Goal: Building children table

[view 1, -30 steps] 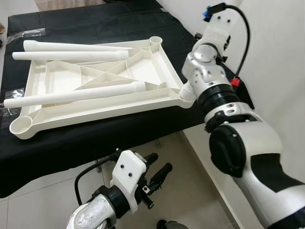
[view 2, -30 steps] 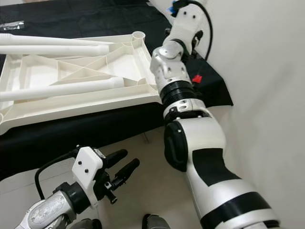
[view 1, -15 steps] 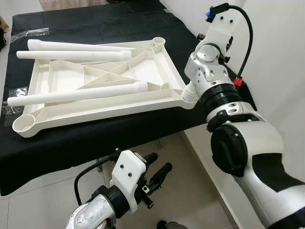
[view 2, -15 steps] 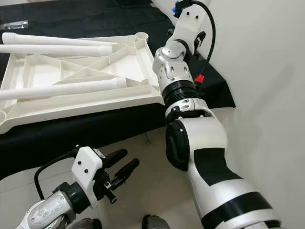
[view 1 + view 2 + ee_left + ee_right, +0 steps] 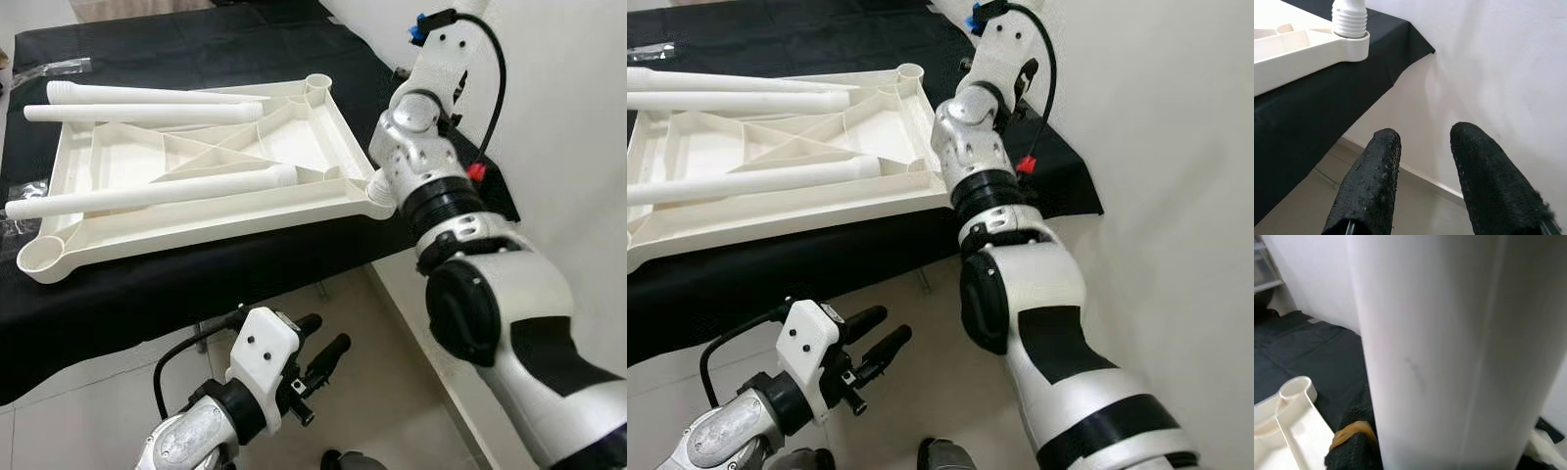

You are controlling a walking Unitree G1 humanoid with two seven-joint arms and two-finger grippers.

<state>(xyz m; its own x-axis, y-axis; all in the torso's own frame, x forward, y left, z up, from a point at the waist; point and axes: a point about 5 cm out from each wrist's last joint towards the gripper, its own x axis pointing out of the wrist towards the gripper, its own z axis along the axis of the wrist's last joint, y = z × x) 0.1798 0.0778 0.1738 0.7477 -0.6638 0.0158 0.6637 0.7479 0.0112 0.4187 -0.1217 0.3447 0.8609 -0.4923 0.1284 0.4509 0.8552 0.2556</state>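
Right arm has rolled a touch at the wrist since half a second ago, and the head camera has drifted with it, while the upturned table panel [image 5: 196,230] lies just as it did on the black-draped tabletop [image 5: 245,39]. The fourth leg [image 5: 1440,347] stands upright in the corner socket [image 5: 1354,41] directly below the right gripper [image 5: 1442,450], its threaded end still showing above the socket, so by my reading it is not yet screwed home. That gripper looks clamped around the leg, with black finger pads [image 5: 1352,440] pressed against the shaft. The leg reads as hollow moulded plastic: light, stiff and smooth, so likely slippery under a twist. Taking hold across the plain shaft well above the threads seems best, keeping it square to avoid cross-threading. The ribbed panel also looks light and rigid, and may creep on the cloth as torque goes in; its thick rim beside the socket is the place to steady it. Three loose legs [image 5: 147,194] lie across the panel, well away from the right gripper and free to roll. The left gripper [image 5: 318,351] hangs a little above tabletop height, just off the table's edge and over the floor, fingers a little apart and empty, looking towards the socket corner and the wall [image 5: 1498,58].
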